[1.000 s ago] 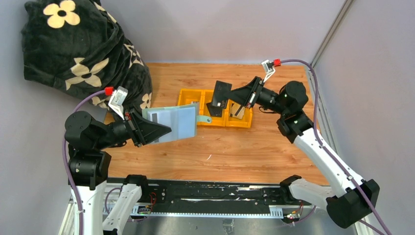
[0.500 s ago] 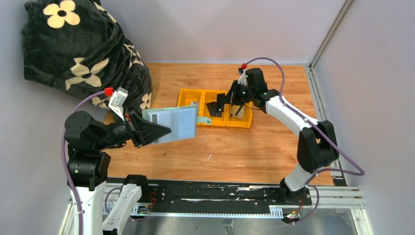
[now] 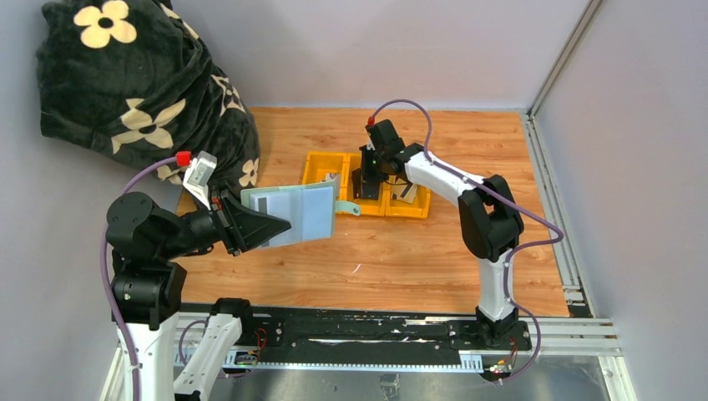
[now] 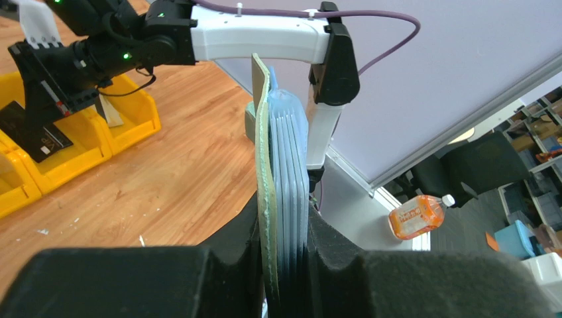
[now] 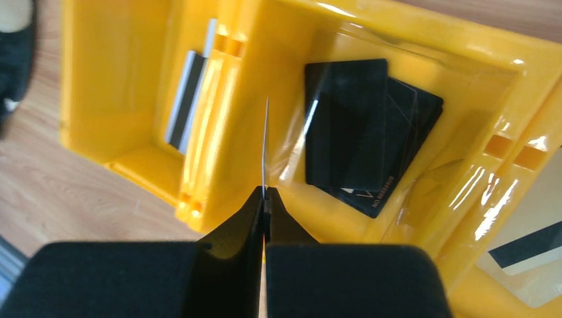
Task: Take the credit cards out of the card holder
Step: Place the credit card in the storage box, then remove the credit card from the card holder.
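Plastic credit card (image 5: 265,146) looks thin, stiff and slippy, so the right gripper (image 5: 265,199) pinches its end tight, while the left gripper (image 4: 281,228) squeezes the soft card holder (image 4: 288,152).

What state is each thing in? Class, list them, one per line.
card holder, lifted off the table, leaves showing.
left pincer, shut on card holder.
right pincer, shut on thin card.
thin card, edge-on above yellow tray.
yellow tray, cards in all three compartments.
black cards, lying flat in middle compartment.
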Robot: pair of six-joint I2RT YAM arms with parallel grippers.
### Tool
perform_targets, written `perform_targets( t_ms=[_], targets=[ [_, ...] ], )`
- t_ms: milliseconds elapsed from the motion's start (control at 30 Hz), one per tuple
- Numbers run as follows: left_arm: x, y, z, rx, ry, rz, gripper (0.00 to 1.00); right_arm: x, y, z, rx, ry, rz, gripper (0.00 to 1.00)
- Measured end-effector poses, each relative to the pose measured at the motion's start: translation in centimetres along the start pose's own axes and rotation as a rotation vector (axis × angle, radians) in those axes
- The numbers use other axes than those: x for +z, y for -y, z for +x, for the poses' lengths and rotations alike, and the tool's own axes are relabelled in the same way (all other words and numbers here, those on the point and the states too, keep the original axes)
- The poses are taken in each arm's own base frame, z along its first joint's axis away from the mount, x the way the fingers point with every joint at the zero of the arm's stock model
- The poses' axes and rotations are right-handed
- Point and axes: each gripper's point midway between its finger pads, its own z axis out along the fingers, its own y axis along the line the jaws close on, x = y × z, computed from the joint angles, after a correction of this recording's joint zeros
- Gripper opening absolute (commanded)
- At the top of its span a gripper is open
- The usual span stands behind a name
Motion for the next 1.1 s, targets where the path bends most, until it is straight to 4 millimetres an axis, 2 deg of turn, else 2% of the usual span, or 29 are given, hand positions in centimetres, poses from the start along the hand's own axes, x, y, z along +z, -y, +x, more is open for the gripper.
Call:
perform_targets(
  t_ms=[200, 400, 500, 600, 733, 833, 933, 1000, 1100],
  targets=[
    [-0.2, 0.3, 0.0, 0.019, -0.001, 0.004, 0.00, 1.0, 1.5, 1.1, 0.006, -0.029, 0.063, 0.01],
    [-0.3, 0.5, 0.1, 0.020, -0.007, 0.007, 0.00, 0.9, 1.8, 1.1, -0.007, -0.026, 0.077, 0.35],
    [-0.3, 0.8, 0.1, 0.029, -0.006, 0.010, 0.00, 0.3, 1.8, 0.4, -0.023, -0.003, 0.091, 0.41],
    [-0.3, 0.9, 0.1, 0.031, -0.009, 0.015, 0.00, -1.5, 1.4, -0.7, -0.040, 0.035, 0.104, 0.44],
    [-0.4, 0.9, 0.1, 0.036, -0.010, 0.017, 0.00, -5.9, 0.0, -3.3, -0.075, 0.130, 0.107, 0.48],
    [-0.4, 1.1, 0.1, 0.039, -0.013, 0.022, 0.00, -10.9, -2.2, -5.7, -0.103, 0.230, 0.057, 0.58],
    [-0.4, 1.1, 0.2, 0.045, -0.014, 0.024, 0.00, -17.0, -5.7, -7.6, -0.117, 0.343, -0.075, 0.77],
    [-0.4, 1.1, 0.2, 0.048, -0.015, 0.026, 0.00, -22.5, -9.1, -8.5, -0.129, 0.455, -0.247, 0.78],
    [-0.5, 1.2, 0.3, 0.053, -0.019, 0.032, 0.00, -30.1, -13.9, -8.3, -0.156, 0.573, -0.523, 0.79]
  ],
)
